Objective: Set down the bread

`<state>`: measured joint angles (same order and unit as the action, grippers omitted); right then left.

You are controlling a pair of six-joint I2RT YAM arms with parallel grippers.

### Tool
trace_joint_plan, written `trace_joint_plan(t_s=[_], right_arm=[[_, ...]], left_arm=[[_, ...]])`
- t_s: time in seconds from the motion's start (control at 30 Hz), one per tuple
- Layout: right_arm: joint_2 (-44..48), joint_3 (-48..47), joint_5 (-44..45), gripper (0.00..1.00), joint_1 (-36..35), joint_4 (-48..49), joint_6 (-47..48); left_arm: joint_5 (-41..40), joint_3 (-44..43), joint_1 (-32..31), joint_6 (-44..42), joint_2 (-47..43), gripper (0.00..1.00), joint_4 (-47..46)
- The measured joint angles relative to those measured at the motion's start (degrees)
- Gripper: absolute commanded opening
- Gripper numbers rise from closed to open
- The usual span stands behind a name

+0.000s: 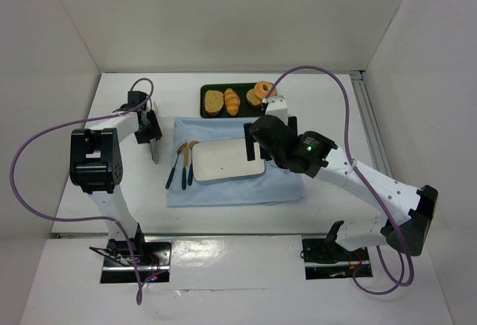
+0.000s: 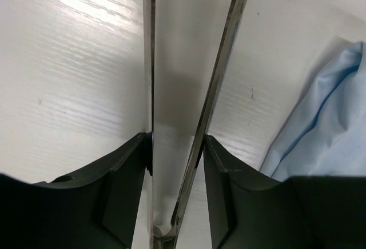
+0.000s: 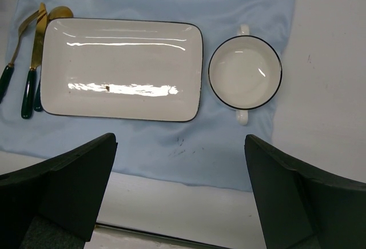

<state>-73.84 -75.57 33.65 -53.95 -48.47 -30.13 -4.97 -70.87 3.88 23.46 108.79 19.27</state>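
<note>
The bread (image 1: 264, 89), a golden ring-shaped bun, lies at the right end of a dark green tray (image 1: 203, 90) at the back of the table. Far from it, out at the left, my left gripper (image 1: 153, 140) is closed on a pair of metal tongs (image 2: 220, 72). Both tong arms run between the fingers (image 2: 120, 175) and touch them. My right gripper (image 3: 180, 192) hangs open and empty above the blue cloth (image 3: 171, 140). In the top view the right gripper (image 1: 250, 146) sits over the right end of the white plate (image 1: 223, 159).
A toast slice (image 1: 215, 101) and a croissant (image 1: 232, 101) share the tray. On the cloth lie a rectangular plate (image 3: 120, 69), a small two-handled bowl (image 3: 245, 72) and gold cutlery with dark handles (image 3: 31, 60). White walls enclose the table.
</note>
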Motion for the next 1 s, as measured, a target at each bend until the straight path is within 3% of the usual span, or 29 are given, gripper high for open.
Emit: trace_joint_plan(t_s=[0.33,0.63,1.0], right_arm=[[0.4,0.6,-0.5,1.0,0.0,1.2,-0.1],[0.5,2.1,-1.5,1.0,0.0,1.7,-0.2],[0.9,2.1,-1.0,1.0,1.6,2.5,0.4]], left_arm=[[1.3,1.8,-2.1,-0.8,-4.4,0.53,4.5],[2.5,-0.2,-3.8,-0.8,-14.3,0.53,8.1],[11.7,-8.3,-13.8,0.9,-20.6,0.54,9.4]])
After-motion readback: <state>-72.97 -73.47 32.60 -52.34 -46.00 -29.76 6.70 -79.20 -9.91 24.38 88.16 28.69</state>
